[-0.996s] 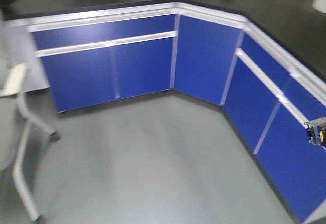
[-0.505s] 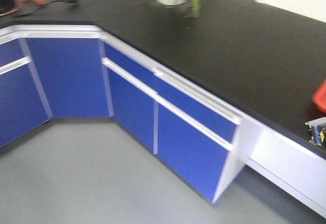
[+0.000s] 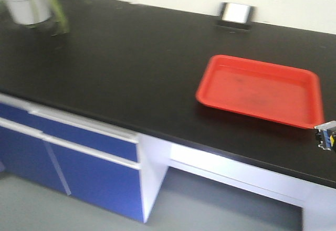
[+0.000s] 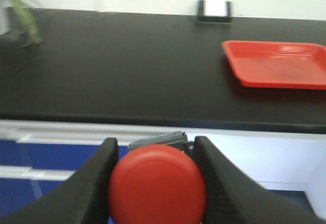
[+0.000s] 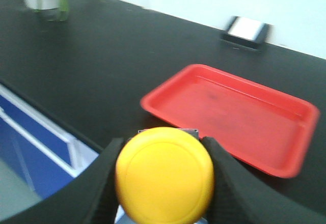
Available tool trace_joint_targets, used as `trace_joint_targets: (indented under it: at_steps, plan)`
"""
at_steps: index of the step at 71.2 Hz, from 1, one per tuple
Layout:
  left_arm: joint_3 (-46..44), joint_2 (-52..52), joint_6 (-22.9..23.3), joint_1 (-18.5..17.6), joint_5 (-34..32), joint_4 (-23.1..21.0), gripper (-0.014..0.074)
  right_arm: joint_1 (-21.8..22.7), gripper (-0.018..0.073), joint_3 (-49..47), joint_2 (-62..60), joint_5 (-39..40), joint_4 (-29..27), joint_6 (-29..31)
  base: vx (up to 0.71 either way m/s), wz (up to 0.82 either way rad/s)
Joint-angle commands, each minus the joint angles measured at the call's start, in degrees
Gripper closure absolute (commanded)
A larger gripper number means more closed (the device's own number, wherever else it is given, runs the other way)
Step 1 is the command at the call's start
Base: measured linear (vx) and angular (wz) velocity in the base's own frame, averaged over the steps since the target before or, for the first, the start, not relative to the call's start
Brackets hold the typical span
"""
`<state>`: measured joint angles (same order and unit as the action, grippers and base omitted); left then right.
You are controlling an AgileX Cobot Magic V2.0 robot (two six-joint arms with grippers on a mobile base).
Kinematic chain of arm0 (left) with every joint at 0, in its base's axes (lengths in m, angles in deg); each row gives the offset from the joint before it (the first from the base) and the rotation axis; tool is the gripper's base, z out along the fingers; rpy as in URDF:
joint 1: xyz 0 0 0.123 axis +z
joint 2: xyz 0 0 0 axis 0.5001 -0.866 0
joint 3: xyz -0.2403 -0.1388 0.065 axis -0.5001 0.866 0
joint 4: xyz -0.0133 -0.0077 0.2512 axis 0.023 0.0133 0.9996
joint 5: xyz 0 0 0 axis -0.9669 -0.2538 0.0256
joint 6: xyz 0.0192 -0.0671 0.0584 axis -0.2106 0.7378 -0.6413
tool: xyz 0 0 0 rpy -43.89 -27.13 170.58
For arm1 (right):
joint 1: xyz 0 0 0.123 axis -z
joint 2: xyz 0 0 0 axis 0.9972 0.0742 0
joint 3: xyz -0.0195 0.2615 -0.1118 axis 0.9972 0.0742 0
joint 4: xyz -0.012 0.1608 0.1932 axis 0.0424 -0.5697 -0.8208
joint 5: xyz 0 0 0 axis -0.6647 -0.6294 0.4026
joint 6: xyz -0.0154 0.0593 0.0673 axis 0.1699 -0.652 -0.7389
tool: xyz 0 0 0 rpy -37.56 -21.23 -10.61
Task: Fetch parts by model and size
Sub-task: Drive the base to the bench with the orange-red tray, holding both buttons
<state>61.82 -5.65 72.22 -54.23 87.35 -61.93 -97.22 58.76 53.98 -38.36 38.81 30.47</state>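
Black tabletop [image 3: 131, 73] | red plastic tray [image 3: 260, 89] right, potted plant [image 3: 29, 2] far left | left jaws grip red mushroom-cap switch [image 4: 157, 186] | right jaws grip yellow mushroom-cap switch [image 5: 164, 175]

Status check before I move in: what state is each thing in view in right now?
red switch, held in the left gripper.
yellow switch, held in the right gripper.
left gripper, shut on the red switch.
right gripper, shut on the yellow switch.
red tray, empty, flat on the black counter.
potted plant, upright.
cabinet doors, shut.
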Motion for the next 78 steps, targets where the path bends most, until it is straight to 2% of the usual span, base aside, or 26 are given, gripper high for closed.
trace_joint_targets:
  at_steps: [1, 35, 78]
  plan:
    - [-1.4, -0.6, 0.2, -0.2, -4.5, 0.3, 0.0603, 0.2, 0.0564, -1.7, 0.5, 4.7, 0.1, 0.5, 0.14, -0.82]
    - [-1.4, -0.6, 0.2, -0.2, -4.5, 0.3, 0.0603, 0.2, 0.0564, -1.7, 0.5, 4.7, 0.1, 0.5, 0.10, -0.67]
    - [-1.4, -0.6, 0.2, -0.2, -4.5, 0.3, 0.0603, 0.2, 0.0564, -1.7, 0.5, 4.7, 0.1, 0.5, 0.13, -0.11]
